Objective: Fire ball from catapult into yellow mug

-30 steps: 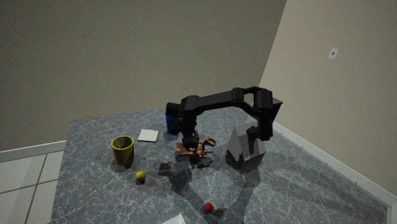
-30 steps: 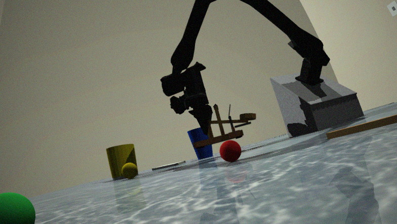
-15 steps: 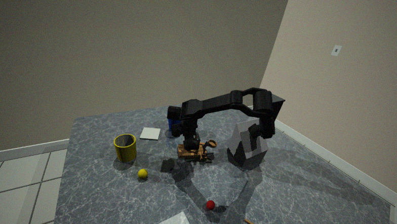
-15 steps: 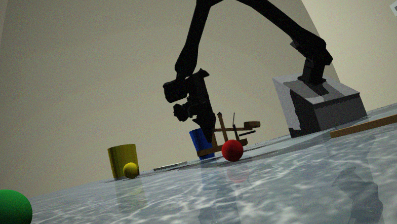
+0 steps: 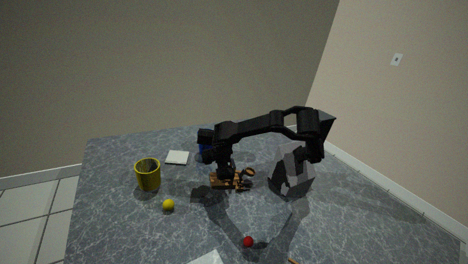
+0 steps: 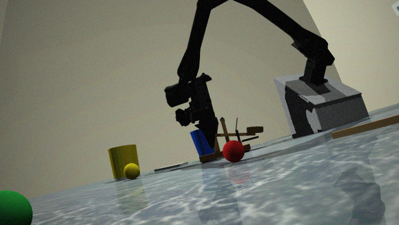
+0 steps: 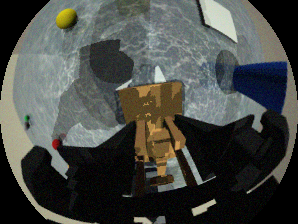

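Observation:
The wooden catapult (image 5: 216, 181) (image 6: 207, 158) (image 7: 150, 102) is at table level, its cup end toward the robot's base. My gripper (image 5: 225, 178) (image 6: 212, 145) (image 7: 154, 120) points down and is shut on the catapult's frame. The catapult's cup (image 5: 249, 171) (image 6: 254, 130) looks empty. The yellow mug (image 5: 148, 178) (image 6: 117, 159) stands upright at the left. A yellow ball (image 5: 168, 205) (image 6: 131, 171) (image 7: 66, 19) lies near it. A red ball (image 5: 248, 241) (image 6: 233, 151) (image 7: 56, 144) lies apart from the catapult, and a green ball (image 6: 13, 208) (image 7: 27, 118) lies farther off.
A blue mug (image 5: 205, 148) (image 6: 198, 143) (image 7: 260, 82) stands behind the gripper in the top view. A flat white tile (image 5: 177, 157) (image 7: 220, 20) lies between the mugs. A wooden strip (image 5: 292, 261) (image 6: 366, 127) and a pale flat piece (image 5: 208, 258) lie at the front.

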You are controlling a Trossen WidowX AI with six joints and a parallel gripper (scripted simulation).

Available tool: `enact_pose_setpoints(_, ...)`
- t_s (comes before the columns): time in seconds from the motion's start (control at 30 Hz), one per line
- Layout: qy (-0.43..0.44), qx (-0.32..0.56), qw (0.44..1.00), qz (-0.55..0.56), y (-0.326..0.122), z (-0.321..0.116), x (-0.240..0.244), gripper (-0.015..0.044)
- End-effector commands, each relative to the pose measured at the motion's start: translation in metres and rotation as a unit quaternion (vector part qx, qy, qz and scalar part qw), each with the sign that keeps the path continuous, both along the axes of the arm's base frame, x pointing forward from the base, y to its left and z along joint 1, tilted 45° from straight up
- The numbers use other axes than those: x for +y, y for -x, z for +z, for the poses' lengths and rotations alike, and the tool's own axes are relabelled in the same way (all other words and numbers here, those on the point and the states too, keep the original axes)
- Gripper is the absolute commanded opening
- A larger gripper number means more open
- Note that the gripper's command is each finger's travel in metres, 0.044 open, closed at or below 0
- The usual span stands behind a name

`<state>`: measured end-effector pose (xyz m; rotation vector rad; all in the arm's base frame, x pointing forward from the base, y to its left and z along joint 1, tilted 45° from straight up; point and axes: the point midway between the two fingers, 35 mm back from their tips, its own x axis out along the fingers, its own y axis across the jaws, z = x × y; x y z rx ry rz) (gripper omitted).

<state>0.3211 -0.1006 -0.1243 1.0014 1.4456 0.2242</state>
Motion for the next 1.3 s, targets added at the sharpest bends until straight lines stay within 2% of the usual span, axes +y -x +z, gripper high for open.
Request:
enact_pose_setpoints(0.0, 0.000, -0.001, 1.000, 0.000, 0.000, 0.001, -0.001, 0.0053)
enact_pose_setpoints(0.4, 0.000, -0.001, 1.000, 0.000, 0.000, 0.001, -0.001, 0.0368)
enact_pose_setpoints(0.5, 0.002, 0.000, 1.000, -0.001, 0.002, 0.016, -0.019, 0.0440)
enact_pose_setpoints(0.67, 0.002, 0.001, 1.000, -0.001, 0.018, 0.069, -0.068, 0.0440)
enact_pose_setpoints(1.03, 0.005, -0.003, 1.000, -0.011, 0.014, 0.063, -0.067, 0.0440)
enact_pose_setpoints(1.23, 0.008, -0.006, 1.000, -0.009, 0.025, 0.105, -0.107, 0.0440)
enact_pose_setpoints(1.27, 0.002, -0.001, 1.000, -0.008, 0.018, 0.088, -0.087, 0.0414)
